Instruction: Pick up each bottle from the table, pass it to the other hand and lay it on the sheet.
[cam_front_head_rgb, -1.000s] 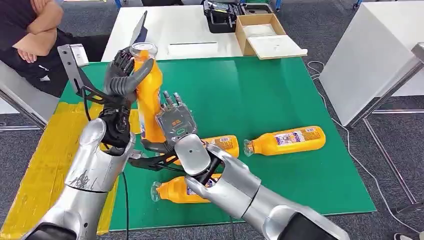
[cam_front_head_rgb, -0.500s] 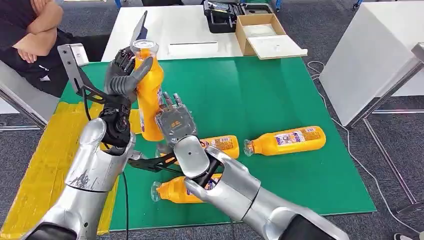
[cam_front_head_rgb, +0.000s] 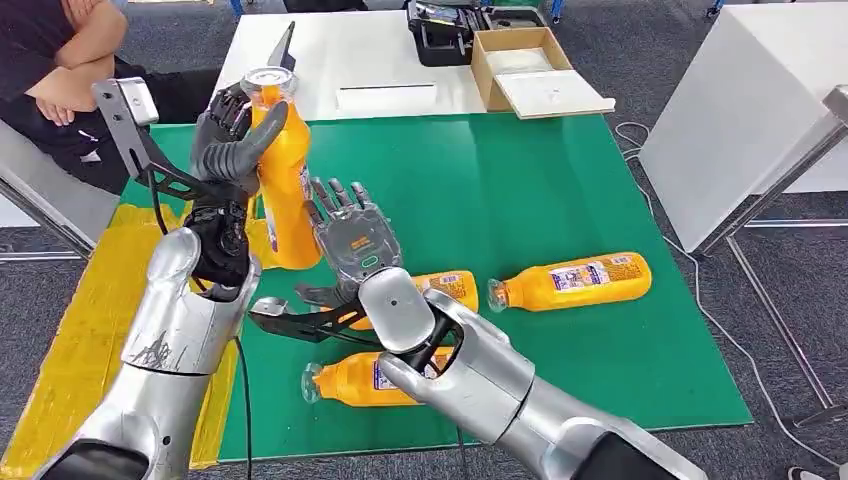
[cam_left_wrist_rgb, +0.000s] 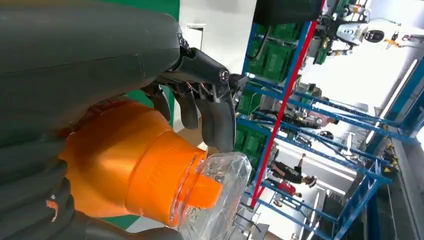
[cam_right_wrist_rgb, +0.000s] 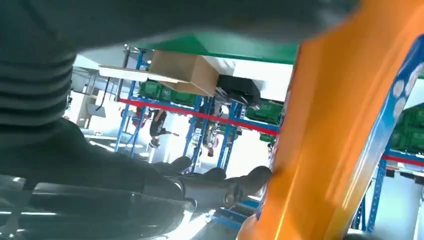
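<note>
Three orange bottles lie on the green surface (cam_front_head_rgb: 560, 200): one (cam_front_head_rgb: 352, 380) nearest, two (cam_front_head_rgb: 572, 280) farther. Right hand (cam_front_head_rgb: 352, 235) is now released, fingers spread, clear of the upright bottle (cam_front_head_rgb: 280, 180). Left hand (cam_front_head_rgb: 228, 140) grasps its neck, shifted toward the yellow sheet (cam_front_head_rgb: 90, 300).

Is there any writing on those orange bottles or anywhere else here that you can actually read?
None can be read.
Far right bottle: blue and white label, print too small.
Bottle behind the right hand: label blurred.
Nearest bottle: label partly hidden, unreadable.
Held bottle in the left hand: label unreadable.
</note>
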